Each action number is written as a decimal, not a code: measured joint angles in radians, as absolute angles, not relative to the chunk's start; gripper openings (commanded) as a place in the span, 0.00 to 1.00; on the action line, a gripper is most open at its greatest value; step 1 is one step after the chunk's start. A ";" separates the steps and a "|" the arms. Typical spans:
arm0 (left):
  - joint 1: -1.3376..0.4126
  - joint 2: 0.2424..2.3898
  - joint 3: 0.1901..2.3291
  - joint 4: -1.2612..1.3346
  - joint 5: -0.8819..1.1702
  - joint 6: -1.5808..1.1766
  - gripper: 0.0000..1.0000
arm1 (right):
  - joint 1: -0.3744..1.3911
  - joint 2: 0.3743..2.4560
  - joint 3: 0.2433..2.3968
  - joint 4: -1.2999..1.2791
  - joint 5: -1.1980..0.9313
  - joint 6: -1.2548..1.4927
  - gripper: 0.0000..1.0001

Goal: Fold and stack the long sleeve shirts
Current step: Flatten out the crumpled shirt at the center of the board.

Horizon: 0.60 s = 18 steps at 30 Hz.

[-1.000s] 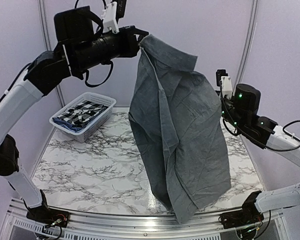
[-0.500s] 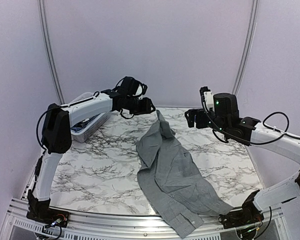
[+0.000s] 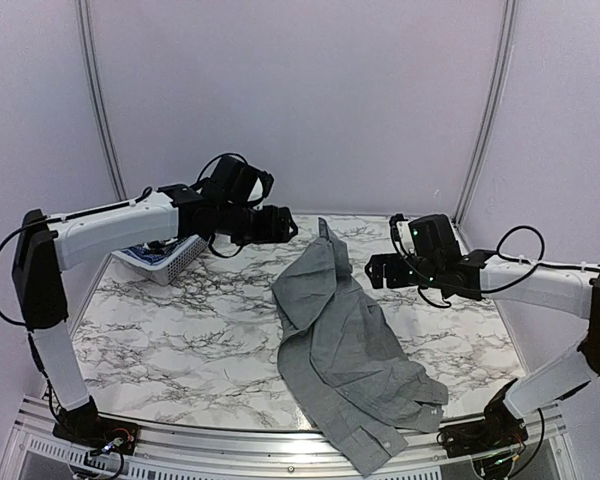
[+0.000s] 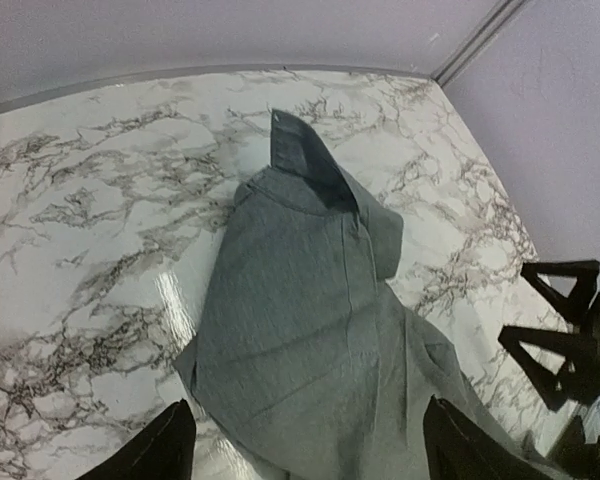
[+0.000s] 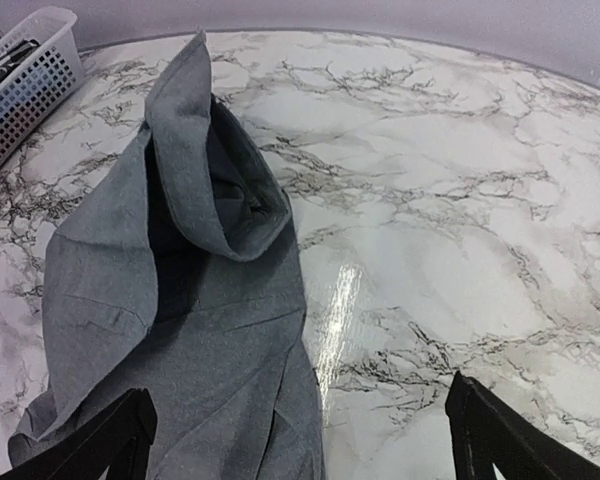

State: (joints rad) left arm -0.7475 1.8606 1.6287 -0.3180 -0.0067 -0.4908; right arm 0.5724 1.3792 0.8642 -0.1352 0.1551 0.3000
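Note:
One plain grey long sleeve shirt [image 3: 345,340] lies crumpled on the marble table [image 3: 180,340], its collar end raised toward the back and its lower end draped over the front edge. My left gripper [image 3: 288,225] hovers just left of the collar, open and holding nothing. In the left wrist view the shirt [image 4: 310,320] spreads below the open left gripper [image 4: 305,452]. My right gripper [image 3: 373,270] hangs open just right of the shirt. In the right wrist view the standing collar fold [image 5: 205,170] is ahead of the right gripper [image 5: 300,440].
A white plastic basket [image 3: 165,258] stands at the back left, mostly behind my left arm; dark patterned cloth shows inside it in the right wrist view, where the basket [image 5: 25,75] sits at the upper left. Pale walls close in the table's back and sides.
The left gripper held the shirt high in the air, then swung down toward the table and let go. The shirt dropped into a heap. The right arm moved lower and closer to it.

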 measured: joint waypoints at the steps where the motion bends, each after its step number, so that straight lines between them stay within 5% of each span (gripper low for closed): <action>1: -0.778 1.828 1.579 -0.317 -0.025 -0.491 0.78 | 0.567 1.382 0.854 -0.136 0.149 0.307 0.96; 11: -0.989 1.774 1.270 -0.317 -0.084 -0.543 0.69 | 0.550 1.439 0.781 -0.127 0.060 0.355 0.76; 18: -1.034 1.831 1.263 -0.289 -0.102 -0.584 0.62 | 0.552 1.522 0.808 -0.115 -0.002 0.370 0.73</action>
State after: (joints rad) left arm -1.0340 1.8313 1.2629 -0.2886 -0.1020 -0.5838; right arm 0.5518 1.5223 0.8078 -0.1154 -0.0025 0.3702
